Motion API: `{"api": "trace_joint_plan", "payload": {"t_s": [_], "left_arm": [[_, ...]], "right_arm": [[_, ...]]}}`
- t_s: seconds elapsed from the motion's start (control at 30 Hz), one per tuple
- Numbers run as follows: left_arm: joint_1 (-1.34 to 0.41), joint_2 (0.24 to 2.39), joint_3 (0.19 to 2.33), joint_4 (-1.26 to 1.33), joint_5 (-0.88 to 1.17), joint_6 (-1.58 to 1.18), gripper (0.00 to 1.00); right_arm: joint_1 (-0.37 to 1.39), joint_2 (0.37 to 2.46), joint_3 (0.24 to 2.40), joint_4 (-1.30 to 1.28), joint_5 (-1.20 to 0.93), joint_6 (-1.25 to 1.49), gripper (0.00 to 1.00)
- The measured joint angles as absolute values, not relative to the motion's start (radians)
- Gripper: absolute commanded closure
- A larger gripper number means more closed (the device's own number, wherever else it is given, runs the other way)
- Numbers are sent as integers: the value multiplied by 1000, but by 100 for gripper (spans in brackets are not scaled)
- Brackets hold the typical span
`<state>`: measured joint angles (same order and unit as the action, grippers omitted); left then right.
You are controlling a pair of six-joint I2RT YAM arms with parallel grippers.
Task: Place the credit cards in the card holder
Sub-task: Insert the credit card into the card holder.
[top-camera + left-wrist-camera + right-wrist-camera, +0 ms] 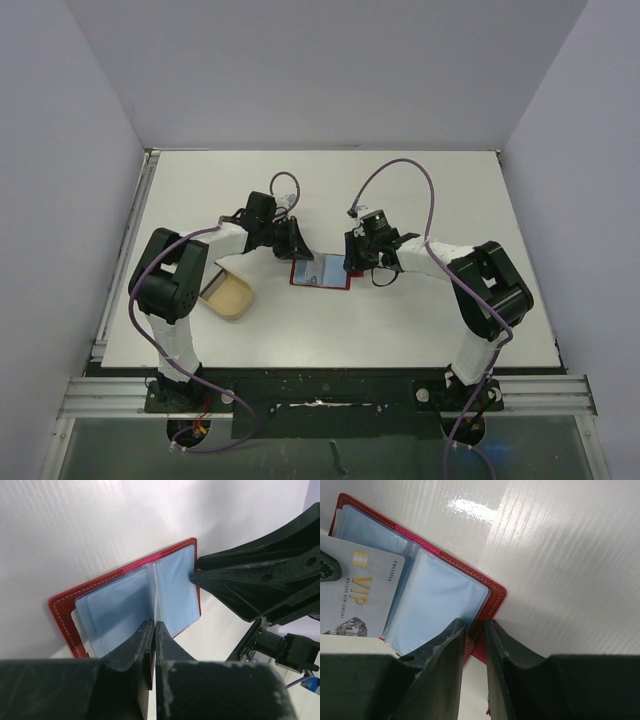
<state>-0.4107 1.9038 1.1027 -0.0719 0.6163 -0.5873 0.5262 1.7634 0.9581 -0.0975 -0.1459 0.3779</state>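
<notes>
The red card holder (322, 272) lies open on the white table, its pale blue sleeves facing up (65, 605) (492, 602). My left gripper (298, 250) (154, 625) is shut on a pale credit card (362, 595) marked VIP. The card hangs over the holder's left page; in the left wrist view it shows only edge-on. My right gripper (350, 265) (476, 622) stands at the holder's right edge. Its jaws are a narrow gap apart and straddle the red rim, with the tips down on it (195, 575).
A tan oval dish (228, 296) sits to the left of the holder, beside the left arm. Grey walls close in the table on three sides. Purple cables loop above both wrists.
</notes>
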Motion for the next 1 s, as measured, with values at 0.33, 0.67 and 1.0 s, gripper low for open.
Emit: {"api": "trace_joint_plan", "payload": {"t_s": [0.33,0.67,1.0], "left_arm": [[-411,1904,1124,-70,649,-599,100],[-411,1934,1130,-65,659,-607,100],[-413,1972,1131,-70,652,-606,100]], "right_arm": [[529,1763,958,-97,-142,381,76],[531,1763,958,-96,-138,381,76],[532,1763,957,-91,-134,381,76]]}}
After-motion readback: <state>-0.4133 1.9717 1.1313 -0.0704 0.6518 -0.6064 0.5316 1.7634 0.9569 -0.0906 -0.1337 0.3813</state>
